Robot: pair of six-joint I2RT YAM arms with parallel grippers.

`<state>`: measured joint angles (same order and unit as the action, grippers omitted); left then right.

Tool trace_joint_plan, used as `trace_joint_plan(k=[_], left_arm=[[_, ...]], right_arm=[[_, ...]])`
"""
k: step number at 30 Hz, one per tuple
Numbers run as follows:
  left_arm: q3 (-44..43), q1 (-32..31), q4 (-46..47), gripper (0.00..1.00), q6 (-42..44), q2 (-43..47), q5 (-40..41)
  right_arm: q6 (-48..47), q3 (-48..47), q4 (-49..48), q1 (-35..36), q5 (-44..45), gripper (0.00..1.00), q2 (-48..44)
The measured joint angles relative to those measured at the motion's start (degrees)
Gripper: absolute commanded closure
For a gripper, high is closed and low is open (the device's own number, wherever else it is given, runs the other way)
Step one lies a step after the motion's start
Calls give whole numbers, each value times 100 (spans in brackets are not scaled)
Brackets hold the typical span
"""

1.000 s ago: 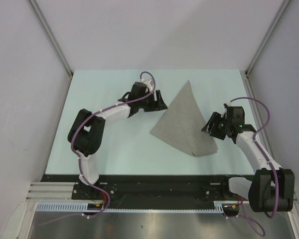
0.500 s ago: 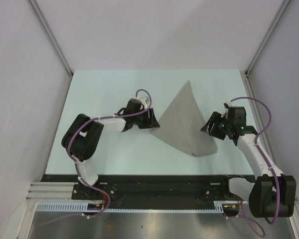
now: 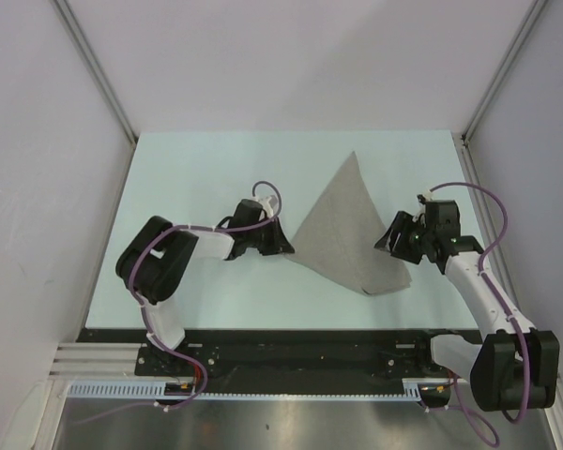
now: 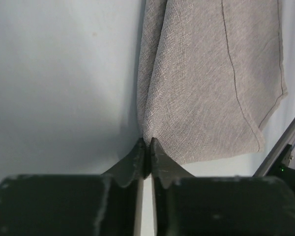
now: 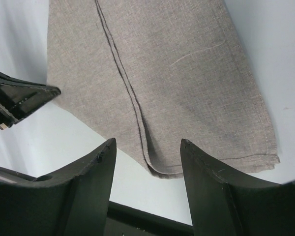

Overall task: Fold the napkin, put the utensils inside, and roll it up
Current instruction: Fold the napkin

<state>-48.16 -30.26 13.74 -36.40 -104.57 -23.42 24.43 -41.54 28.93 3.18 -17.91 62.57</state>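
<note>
Grey woven napkin folded triangular, left fingers pinching its corner, right fingers spread apart

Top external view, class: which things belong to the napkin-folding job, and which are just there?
Job:
napkin
left gripper, pinching its corner
right gripper, open at its right edge
(no utensils in view)

Just there:
table
purple cables
enclosure walls
</note>
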Motion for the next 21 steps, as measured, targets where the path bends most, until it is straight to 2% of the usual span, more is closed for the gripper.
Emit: trace_joint_plan(k=[6,12,16,20,21], left_arm=[[498,0,393,100,-201,186,-243],[1373,0,439,100,-267,883,-393],[2026,0,420,100,-293,1480,-439],[2594,0,273,100,-319,2149,-431],[2691,0,219,97,-319,2288,-424]], right_arm=[[33,-262,-68,227,74,39,164],[-26,-592,-557,575,72,38,761],[-229,-1156,-931,927,118,38,1646],[-452,-2168,-1158,1364,315,38,2868],[-492,-2409,-1185,1440,352,38,3130]])
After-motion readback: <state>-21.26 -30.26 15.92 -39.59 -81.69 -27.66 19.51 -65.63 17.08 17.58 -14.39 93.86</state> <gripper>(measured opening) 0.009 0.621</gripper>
